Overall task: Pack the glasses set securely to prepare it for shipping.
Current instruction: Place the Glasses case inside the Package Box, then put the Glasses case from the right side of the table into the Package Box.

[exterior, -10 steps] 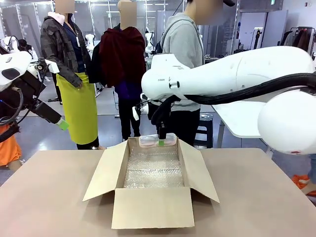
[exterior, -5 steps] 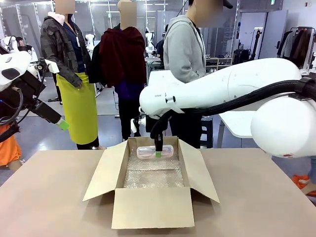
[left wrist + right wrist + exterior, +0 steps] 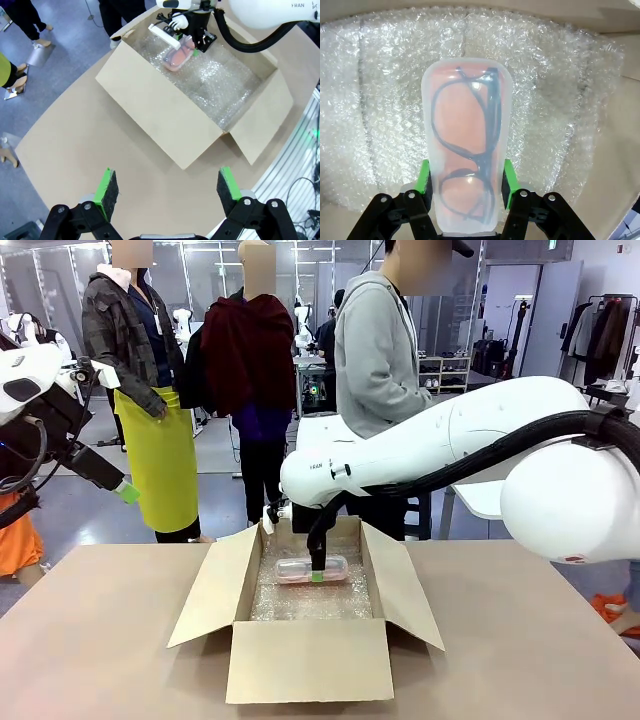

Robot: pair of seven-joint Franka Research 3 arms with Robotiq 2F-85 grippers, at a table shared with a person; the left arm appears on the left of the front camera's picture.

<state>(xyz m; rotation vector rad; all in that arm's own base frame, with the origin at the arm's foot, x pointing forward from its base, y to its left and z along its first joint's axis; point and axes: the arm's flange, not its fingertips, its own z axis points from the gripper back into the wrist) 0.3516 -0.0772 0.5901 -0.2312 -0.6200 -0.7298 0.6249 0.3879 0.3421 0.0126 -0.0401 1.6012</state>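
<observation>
Reaching into the box (image 3: pixel 310 660), the right gripper (image 3: pixel 317 575) has the pink case (image 3: pixel 311 569) between its pads.
The case (image 3: pixel 466 145) lies low at the box's far end, over the wrap (image 3: pixel 380 100) that lines the floor; whether it rests on the wrap or hangs just above it I cannot tell; a spectacles outline shows through its top; the right gripper (image 3: pixel 465 167) has a green pad close against each long side of the case's near end, but whether the pads clamp it or stand just clear I cannot tell; the left gripper (image 3: pixel 166 184) hangs high over the table (image 3: pixel 75 150), well apart from the box (image 3: pixel 165 115), fingers wide apart with nothing between them; the box stands mid-table with all flaps out; a person stands beyond its far side.
</observation>
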